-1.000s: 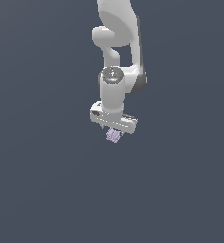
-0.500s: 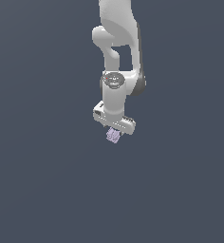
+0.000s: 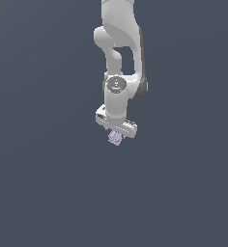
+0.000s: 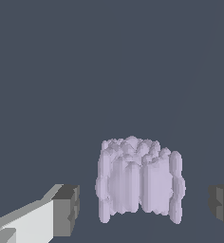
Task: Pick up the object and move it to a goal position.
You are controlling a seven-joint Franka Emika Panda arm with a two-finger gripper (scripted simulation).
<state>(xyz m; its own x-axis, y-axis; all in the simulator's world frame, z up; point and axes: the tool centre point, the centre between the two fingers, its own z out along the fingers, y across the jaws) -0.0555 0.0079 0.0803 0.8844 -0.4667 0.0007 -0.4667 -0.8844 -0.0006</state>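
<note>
The object point(image 3: 115, 138) is a tiny pale lilac, bumpy chunk directly under the white arm's hand in the exterior view. In the wrist view the object point(image 4: 140, 182) stands between my two dark fingertips. One fingertip point(image 4: 67, 210) is on one side and the other fingertip point(image 4: 222, 201) is on the opposite side. A narrow gap shows between each pad and the chunk. My gripper point(image 3: 116, 134) is open around the object and does not touch it; the wrist view shows the gripper point(image 4: 144, 206) straddling it.
A plain dark blue-grey surface point(image 3: 48, 183) fills both views. No other objects, edges or goal marker show.
The arm's wrist has come down slightly over the object. The lilac chunk has stayed in the same spot.
</note>
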